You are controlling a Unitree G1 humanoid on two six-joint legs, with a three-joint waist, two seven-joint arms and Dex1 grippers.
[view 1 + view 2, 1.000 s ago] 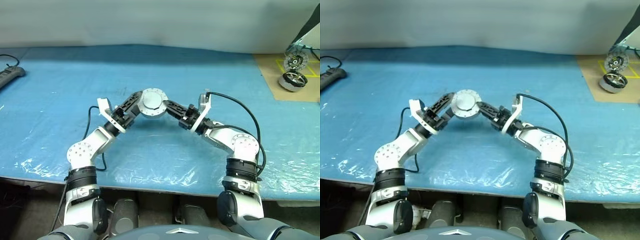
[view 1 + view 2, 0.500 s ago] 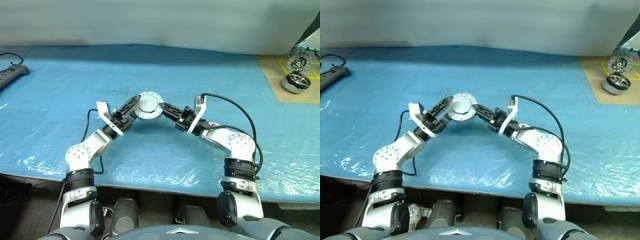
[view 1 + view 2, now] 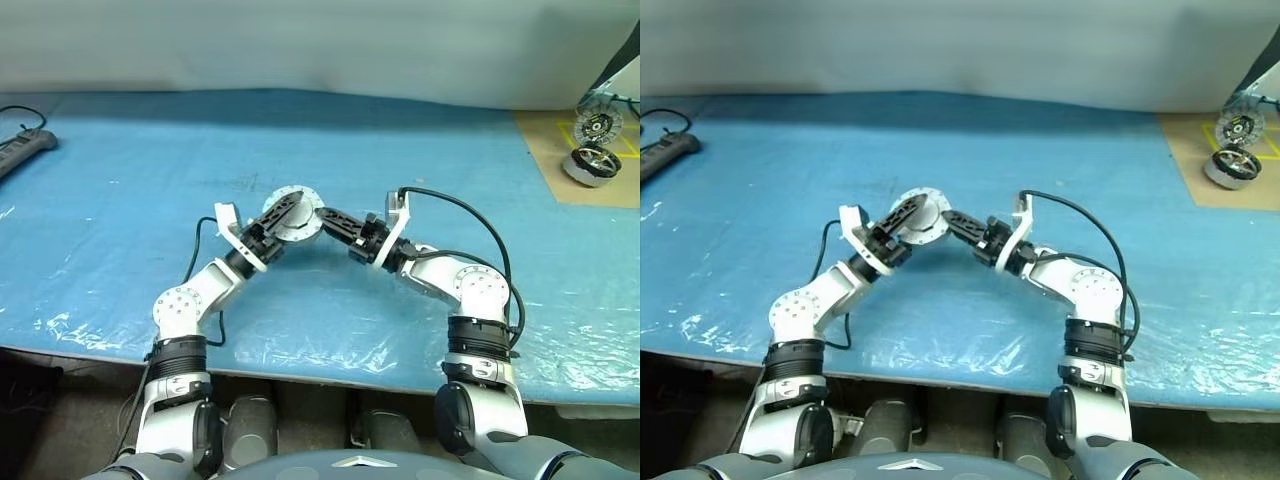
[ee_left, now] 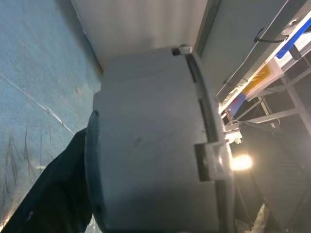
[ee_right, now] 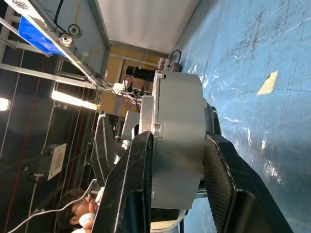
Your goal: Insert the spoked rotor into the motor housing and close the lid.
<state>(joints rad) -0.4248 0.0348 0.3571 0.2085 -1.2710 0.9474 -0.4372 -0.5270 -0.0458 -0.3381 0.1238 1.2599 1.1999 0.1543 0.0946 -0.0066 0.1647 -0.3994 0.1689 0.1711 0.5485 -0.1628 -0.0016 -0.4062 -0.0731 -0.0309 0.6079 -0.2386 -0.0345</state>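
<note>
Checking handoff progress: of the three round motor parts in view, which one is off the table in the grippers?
The closed grey housing at centre, clamped in the right gripper; the other two parts sit on the brown board at far right.

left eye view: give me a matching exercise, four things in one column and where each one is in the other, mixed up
Things:
1. motor housing
2. power strip
3. brown board
4. black cable

Places:
a. at the far left edge of the blue table
b. at the table's far right, with round metal parts on it
c. in the middle, clamped in the right gripper
d. arching over the right arm

Pairs: 1-c, 2-a, 3-b, 4-d
</note>
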